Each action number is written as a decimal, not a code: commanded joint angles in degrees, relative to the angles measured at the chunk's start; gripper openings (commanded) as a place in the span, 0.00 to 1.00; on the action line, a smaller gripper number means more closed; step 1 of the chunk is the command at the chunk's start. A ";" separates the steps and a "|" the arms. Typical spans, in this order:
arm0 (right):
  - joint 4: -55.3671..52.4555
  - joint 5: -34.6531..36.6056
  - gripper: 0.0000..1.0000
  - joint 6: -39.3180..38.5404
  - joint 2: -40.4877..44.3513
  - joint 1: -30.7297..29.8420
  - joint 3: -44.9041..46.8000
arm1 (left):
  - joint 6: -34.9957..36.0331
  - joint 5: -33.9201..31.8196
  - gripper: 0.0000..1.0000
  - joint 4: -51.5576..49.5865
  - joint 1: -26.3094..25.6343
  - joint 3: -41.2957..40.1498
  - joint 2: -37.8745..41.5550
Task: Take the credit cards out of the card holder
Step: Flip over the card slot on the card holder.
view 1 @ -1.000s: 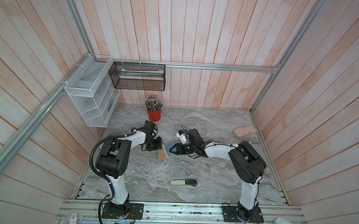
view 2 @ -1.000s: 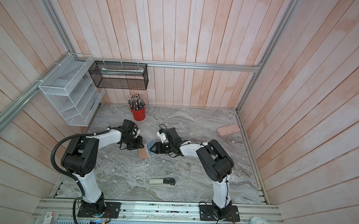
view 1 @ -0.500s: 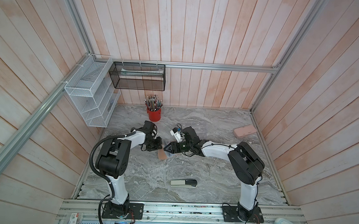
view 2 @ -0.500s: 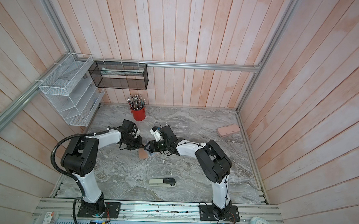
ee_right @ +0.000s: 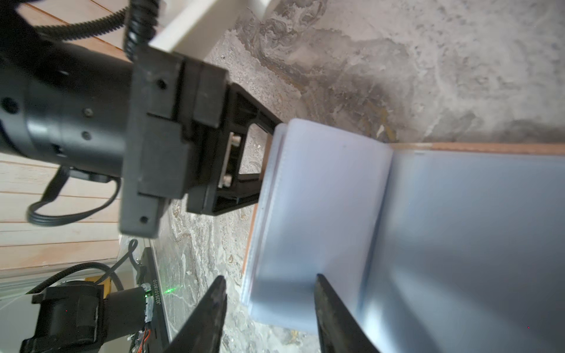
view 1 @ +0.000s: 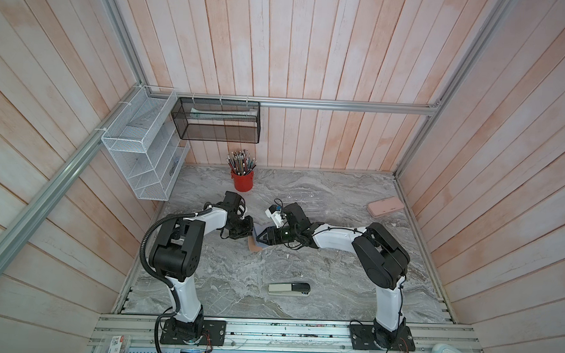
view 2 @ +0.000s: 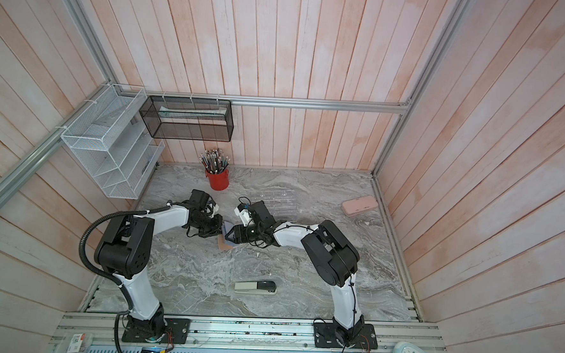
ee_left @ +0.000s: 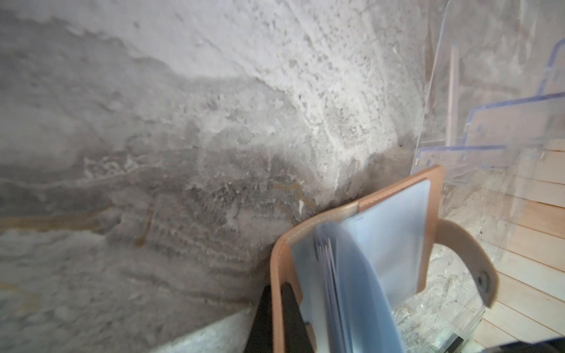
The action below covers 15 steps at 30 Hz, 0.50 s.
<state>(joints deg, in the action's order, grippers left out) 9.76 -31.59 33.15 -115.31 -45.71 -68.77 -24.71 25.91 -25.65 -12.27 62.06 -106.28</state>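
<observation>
Mid-table, wrist views only, left fingers [ee_left: 260, 327] clamp card holder [ee_left: 394, 232], right fingers [ee_right: 211, 318] seemingly parted astride sleeves [ee_right: 321, 198]

Robot lab cell: aluminium frame [view 1: 344, 105], plank walls [view 1: 314, 52].

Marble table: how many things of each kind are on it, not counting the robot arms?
Tan folding card holder: 1
Red cup of pencils: 1
Long pink rounded case: 1
Clear acrylic rack: 1
Beige-and-black stapler: 1
Total: 5
</observation>
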 commanded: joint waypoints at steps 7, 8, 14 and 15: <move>-6.43 12.56 0.57 -3.68 4.07 -1.17 0.90 | 0.00 -1.35 0.00 -1.61 0.41 -1.59 0.77; -6.63 13.28 0.58 -3.87 4.41 -1.28 0.92 | -0.05 -1.35 0.00 -1.60 0.43 -1.66 0.77; -11.24 19.22 0.62 -4.53 3.72 -1.70 -1.62 | 0.01 -1.37 0.00 -1.53 0.43 -1.42 0.65; -11.77 19.86 0.62 -4.94 3.47 -1.81 -2.09 | -0.03 -1.34 0.00 -1.51 0.40 -1.44 0.57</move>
<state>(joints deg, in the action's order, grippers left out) 2.33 -16.67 29.76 -111.98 -47.13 -68.90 -24.71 25.91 -25.52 -12.27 61.98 -106.26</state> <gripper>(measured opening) 0.619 0.061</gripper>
